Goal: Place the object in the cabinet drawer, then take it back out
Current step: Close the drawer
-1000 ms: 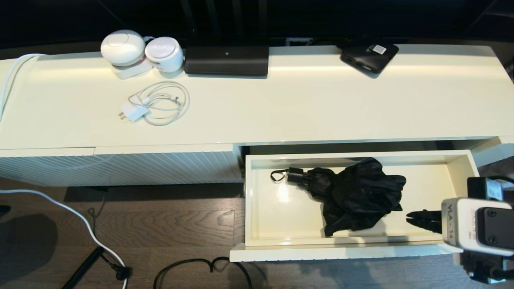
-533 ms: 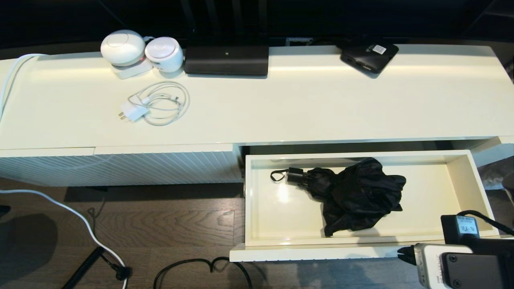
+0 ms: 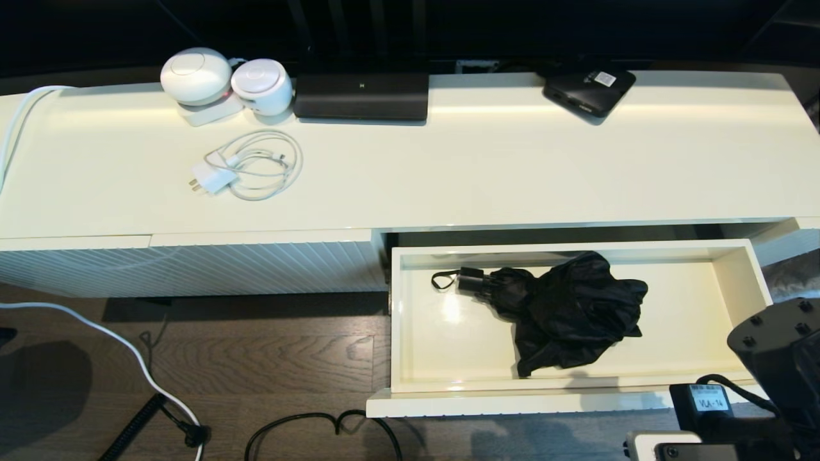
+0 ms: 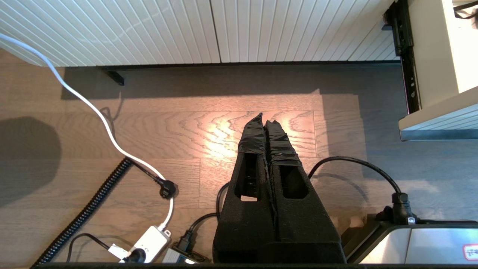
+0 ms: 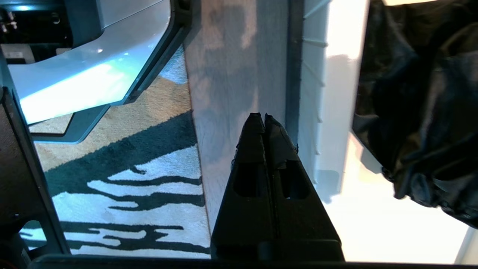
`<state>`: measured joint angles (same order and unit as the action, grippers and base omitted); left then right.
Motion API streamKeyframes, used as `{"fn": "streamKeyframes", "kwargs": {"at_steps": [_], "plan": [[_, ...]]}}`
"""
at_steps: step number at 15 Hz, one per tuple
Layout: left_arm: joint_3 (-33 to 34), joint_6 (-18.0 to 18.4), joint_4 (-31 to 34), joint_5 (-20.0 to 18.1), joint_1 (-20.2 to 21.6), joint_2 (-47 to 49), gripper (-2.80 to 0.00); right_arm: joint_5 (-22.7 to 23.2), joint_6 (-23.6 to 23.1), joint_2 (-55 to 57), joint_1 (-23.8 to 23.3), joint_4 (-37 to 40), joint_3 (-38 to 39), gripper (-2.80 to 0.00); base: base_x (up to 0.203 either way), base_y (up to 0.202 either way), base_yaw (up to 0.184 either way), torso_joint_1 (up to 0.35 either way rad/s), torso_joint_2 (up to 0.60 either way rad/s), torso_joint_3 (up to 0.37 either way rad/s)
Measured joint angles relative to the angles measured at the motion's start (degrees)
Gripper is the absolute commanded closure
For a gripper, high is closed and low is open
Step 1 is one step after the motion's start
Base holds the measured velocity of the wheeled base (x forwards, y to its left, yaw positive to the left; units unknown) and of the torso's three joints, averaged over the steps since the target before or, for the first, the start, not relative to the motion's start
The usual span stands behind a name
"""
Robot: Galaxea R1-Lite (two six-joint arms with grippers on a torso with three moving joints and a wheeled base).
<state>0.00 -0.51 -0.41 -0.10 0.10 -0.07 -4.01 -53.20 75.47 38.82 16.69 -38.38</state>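
Note:
The black folding umbrella (image 3: 570, 314) lies inside the pulled-out cabinet drawer (image 3: 544, 403), its handle and wrist loop pointing left and its fabric bunched toward the right. Nothing holds it. In the right wrist view my right gripper (image 5: 263, 116) is shut and empty, out in front of the drawer's front panel (image 5: 336, 93) and over the floor, with the umbrella's fabric (image 5: 418, 93) beyond it. My right arm (image 3: 775, 358) shows at the bottom right corner. My left gripper (image 4: 264, 116) is shut and empty, hanging over the wooden floor left of the drawer.
On the cabinet top lie a white charger with coiled cable (image 3: 250, 166), two round white devices (image 3: 195, 75), a long black device (image 3: 360, 96) and a flat black box (image 3: 589, 89). A ribbed panel (image 3: 192, 269) is left of the drawer. Cables (image 3: 320, 429) cross the floor.
My right gripper has drawn back out of the drawer's right end, over its front edge and down toward the bottom right corner. The umbrella and drawer have not moved.

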Motion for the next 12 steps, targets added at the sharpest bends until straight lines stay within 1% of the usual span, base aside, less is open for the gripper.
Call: {"fn": "streamKeyframes", "kwargs": {"at_steps": [2,5,10,12], "plan": [[0.0,-0.01,0.0,0.02,0.0,0.0,0.0,-0.01,-0.1,1.13,0.12,-2.98,1.67,0.0,0.0,0.0,0.0,0.0,0.0,0.0],[0.0,0.02,0.0,0.01,0.0,0.0,0.0,-0.09,-0.24,3.37,0.23,-10.42,5.08,0.0,0.0,0.0,0.0,0.0,0.0,0.0],[0.0,-0.01,0.01,0.01,0.0,0.0,0.0,-0.87,-0.56,5.34,0.63,-17.69,7.34,0.0,0.0,0.0,0.0,0.0,0.0,0.0],[0.0,0.06,0.0,0.0,0.0,0.0,0.0,-2.44,-0.85,5.26,0.83,-21.36,8.06,0.0,0.0,0.0,0.0,0.0,0.0,0.0]]}}
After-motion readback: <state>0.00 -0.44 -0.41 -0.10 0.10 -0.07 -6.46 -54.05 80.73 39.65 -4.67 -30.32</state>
